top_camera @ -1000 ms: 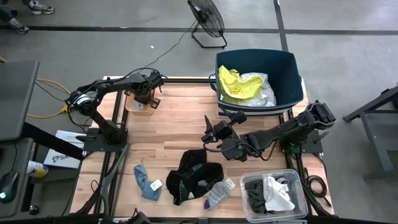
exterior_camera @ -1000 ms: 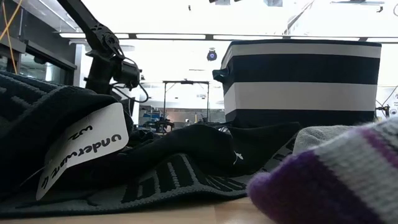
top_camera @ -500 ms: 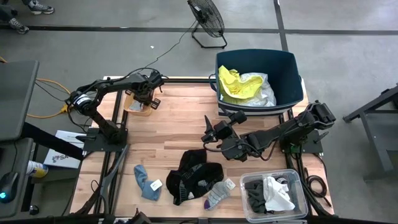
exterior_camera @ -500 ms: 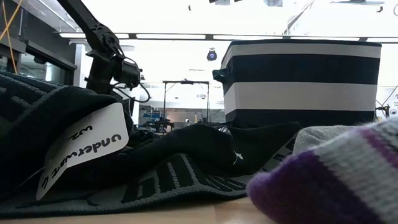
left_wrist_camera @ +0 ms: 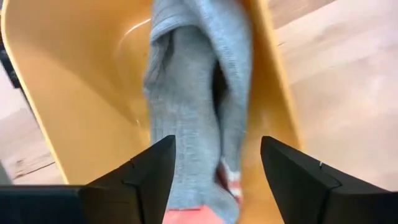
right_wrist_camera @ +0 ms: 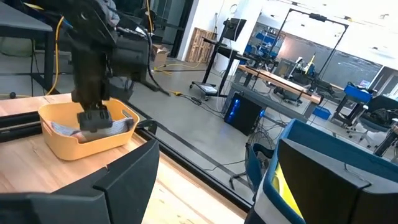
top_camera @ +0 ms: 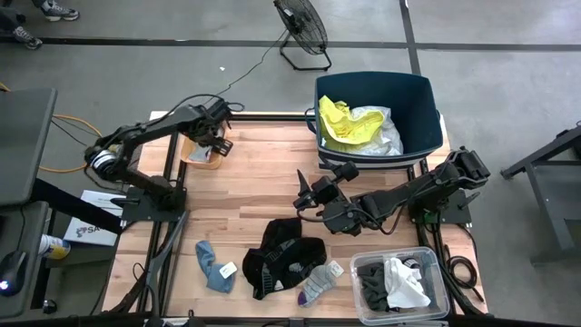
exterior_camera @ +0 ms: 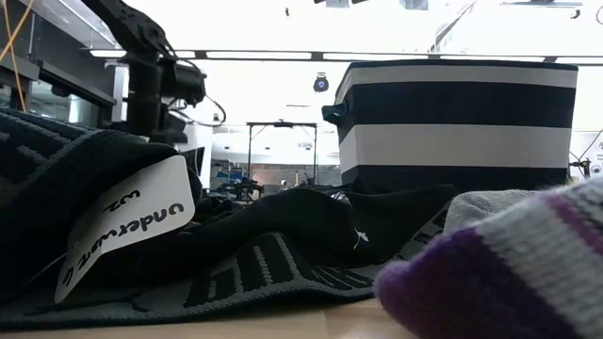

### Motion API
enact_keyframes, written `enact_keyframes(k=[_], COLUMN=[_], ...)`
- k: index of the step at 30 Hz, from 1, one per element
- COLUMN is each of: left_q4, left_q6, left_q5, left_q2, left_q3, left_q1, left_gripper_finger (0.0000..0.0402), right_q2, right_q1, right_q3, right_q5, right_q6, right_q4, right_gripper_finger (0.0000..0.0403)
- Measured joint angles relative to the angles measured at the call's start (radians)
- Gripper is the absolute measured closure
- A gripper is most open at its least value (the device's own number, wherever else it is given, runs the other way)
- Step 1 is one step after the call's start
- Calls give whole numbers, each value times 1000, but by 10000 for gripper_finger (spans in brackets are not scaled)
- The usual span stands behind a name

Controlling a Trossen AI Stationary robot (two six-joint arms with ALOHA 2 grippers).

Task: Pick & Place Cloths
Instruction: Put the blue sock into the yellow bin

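Left wrist view: the left gripper (left_wrist_camera: 214,180) is seen with fingers spread over the grey sock with pink end (left_wrist_camera: 193,112), which lies released in the orange tray (left_wrist_camera: 74,93) at the table's far left corner. The right gripper (top_camera: 304,193) is held spread wide above mid-table, empty. Other cloths (top_camera: 286,254) are scattered along the near edge.

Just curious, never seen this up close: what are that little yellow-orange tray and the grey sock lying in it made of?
The tray looks like smooth moulded plastic: even colour, soft sheen, rounded walls. The grey sock looks like ribbed knit fabric, probably cotton or a blend: fine lengthwise ridges and a limp fold.
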Motion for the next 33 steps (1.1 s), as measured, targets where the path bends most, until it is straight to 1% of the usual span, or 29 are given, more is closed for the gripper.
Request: enact_keyframes(k=[4, 10, 13, 17, 22, 25, 28, 33], left_q4=[0, 4, 4, 3, 1, 1, -1, -7], left_q6=[27, 67, 100, 151, 240, 257, 256, 200], left_q5=[82, 143, 174, 268, 460, 519, 529, 529], left_q2=[-83, -214, -280, -363, -447, -476, -498, -506], left_q3=[0, 0, 0, 0, 0, 0, 0, 0], left_q1=[0, 0, 0, 0, -9, -51, -120, -269], left_gripper_finger=[172, 172, 172, 172, 172, 172, 172, 172], right_q2=[0, 0, 0, 0, 0, 0, 0, 0], right_q1=[0, 1, 1, 1, 1, -1, -2, -2], right_q3=[0, 0, 0, 0, 0, 0, 0, 0], right_q5=[0, -46, -53, -53, -60, -107, -137, -139], right_q6=[4, 5, 5, 5, 29, 84, 129, 165], right_q4=[0, 0, -2, -10, -43, -87, -129, -175], right_gripper_finger=[82, 82, 82, 82, 82, 82, 82, 82])
